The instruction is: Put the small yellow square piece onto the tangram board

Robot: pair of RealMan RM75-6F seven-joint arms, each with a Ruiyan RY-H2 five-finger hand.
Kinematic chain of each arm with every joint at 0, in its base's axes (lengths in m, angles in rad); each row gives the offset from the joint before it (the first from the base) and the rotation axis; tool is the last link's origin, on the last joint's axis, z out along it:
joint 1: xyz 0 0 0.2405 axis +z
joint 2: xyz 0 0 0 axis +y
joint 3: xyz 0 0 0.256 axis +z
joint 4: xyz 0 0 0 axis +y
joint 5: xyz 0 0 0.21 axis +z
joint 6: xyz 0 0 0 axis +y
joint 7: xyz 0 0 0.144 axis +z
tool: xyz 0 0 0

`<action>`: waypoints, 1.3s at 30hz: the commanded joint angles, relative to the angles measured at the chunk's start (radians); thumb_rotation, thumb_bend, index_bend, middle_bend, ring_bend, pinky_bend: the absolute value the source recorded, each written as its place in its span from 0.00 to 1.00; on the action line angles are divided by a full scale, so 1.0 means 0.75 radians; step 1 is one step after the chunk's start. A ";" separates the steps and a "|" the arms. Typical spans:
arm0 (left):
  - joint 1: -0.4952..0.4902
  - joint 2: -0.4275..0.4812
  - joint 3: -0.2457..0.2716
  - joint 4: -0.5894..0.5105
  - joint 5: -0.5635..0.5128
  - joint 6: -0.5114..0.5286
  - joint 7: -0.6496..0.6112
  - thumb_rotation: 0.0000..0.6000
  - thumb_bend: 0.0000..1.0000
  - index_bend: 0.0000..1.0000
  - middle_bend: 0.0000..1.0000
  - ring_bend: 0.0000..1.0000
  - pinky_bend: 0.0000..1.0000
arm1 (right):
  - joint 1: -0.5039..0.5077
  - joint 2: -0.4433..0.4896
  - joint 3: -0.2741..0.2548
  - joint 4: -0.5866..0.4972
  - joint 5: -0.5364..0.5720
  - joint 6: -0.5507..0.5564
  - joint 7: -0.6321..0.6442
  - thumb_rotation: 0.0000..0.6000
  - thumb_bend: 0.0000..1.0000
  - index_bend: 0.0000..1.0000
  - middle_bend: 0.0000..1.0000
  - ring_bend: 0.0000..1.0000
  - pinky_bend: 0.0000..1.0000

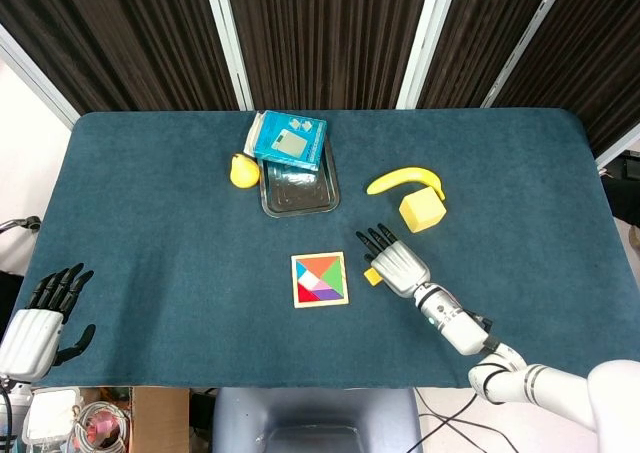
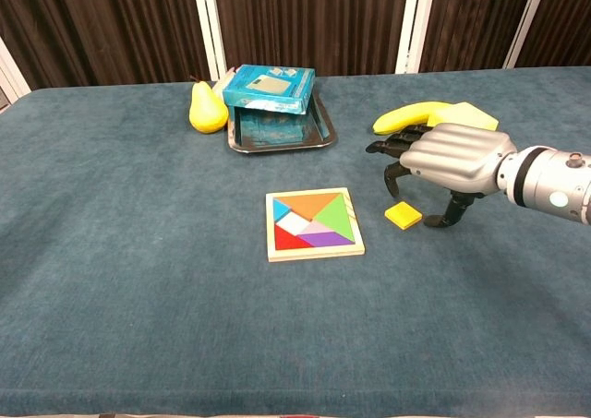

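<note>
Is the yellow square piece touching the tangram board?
Apart. The chest view shows blue cloth between the yellow square piece and the tangram board.
</note>
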 commanded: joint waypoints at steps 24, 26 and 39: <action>0.006 0.007 -0.001 -0.005 0.002 0.011 0.005 1.00 0.41 0.00 0.00 0.00 0.10 | 0.033 -0.070 -0.029 0.042 0.062 0.026 -0.032 1.00 0.46 0.60 0.04 0.00 0.00; 0.006 0.005 0.000 -0.004 0.001 0.009 0.007 1.00 0.41 0.00 0.00 0.00 0.10 | 0.031 -0.067 -0.030 0.037 0.056 0.044 -0.023 1.00 0.46 0.63 0.05 0.00 0.00; 0.016 0.007 -0.011 -0.011 -0.007 0.034 0.014 1.00 0.41 0.00 0.00 0.00 0.10 | 0.083 -0.037 0.045 -0.173 0.057 0.110 -0.052 1.00 0.47 0.64 0.07 0.00 0.00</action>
